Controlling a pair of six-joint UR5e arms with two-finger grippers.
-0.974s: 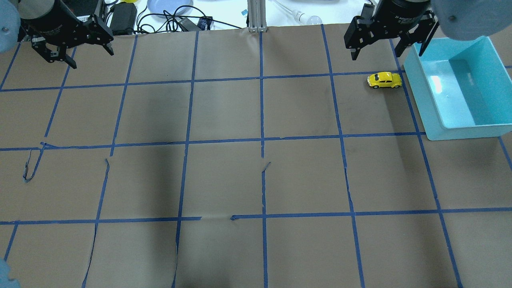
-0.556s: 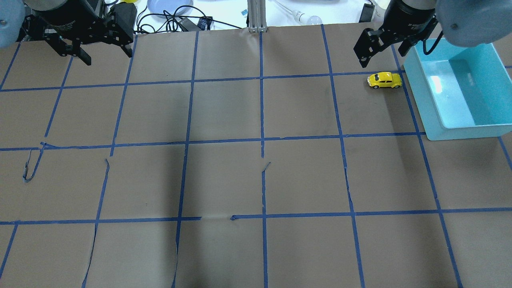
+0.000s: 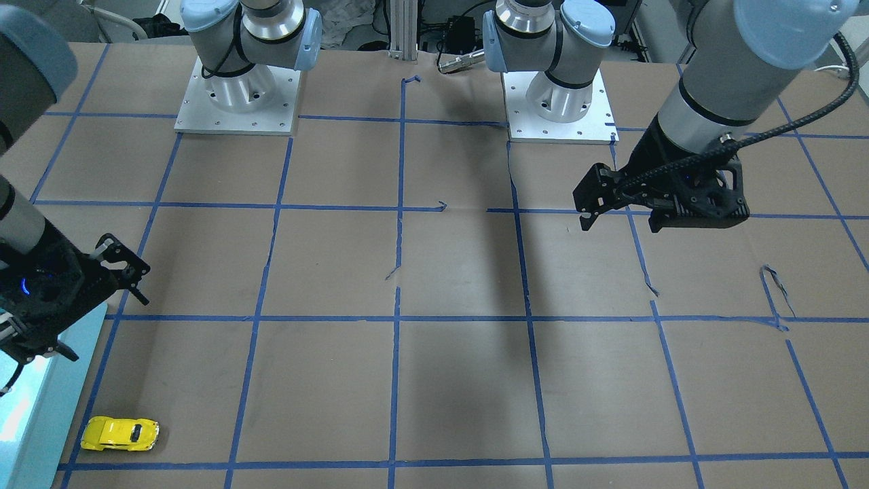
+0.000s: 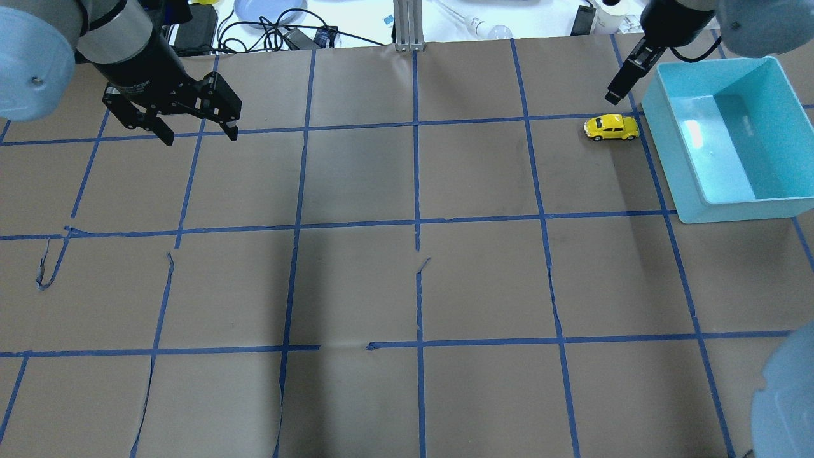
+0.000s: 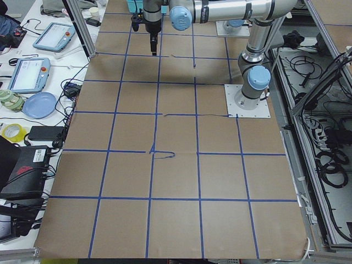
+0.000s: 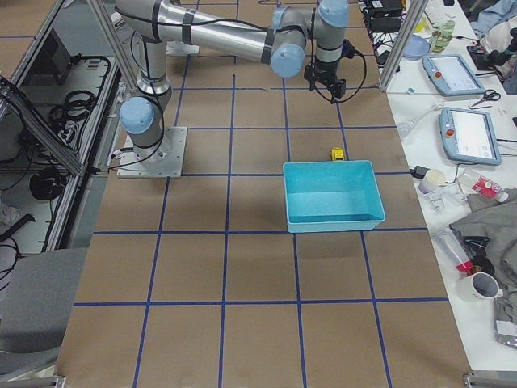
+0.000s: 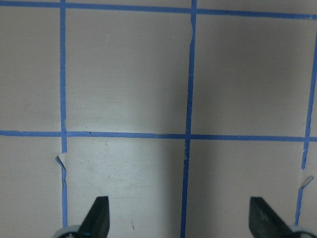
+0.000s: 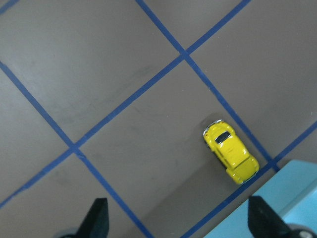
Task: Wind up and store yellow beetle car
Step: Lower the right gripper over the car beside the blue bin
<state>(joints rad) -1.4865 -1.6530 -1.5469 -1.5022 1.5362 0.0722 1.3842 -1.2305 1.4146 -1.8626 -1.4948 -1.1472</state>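
Note:
The yellow beetle car (image 4: 611, 127) stands on its wheels on the brown paper, just left of the teal bin (image 4: 664, 159). It also shows in the front view (image 3: 120, 435) and in the right wrist view (image 8: 231, 151). My right gripper (image 8: 181, 223) is open and empty above the table, with the car ahead of it between the lines of its fingers. In the overhead view only one of its fingers (image 4: 614, 95) shows, just beyond the car. My left gripper (image 4: 201, 137) is open and empty far to the left, over bare paper (image 7: 181, 220).
The teal bin (image 3: 30, 414) is empty, and its corner shows in the right wrist view (image 8: 282, 198). Blue tape lines grid the paper, with some torn strips (image 4: 44, 273). Cables and a blue plate (image 4: 270, 9) lie beyond the far edge. The two arm bases (image 3: 237, 102) stand at the near side.
My left gripper has moved right and toward the robot over the table. My right gripper has turned and shifted right, so only one finger shows overhead. The car has not moved.

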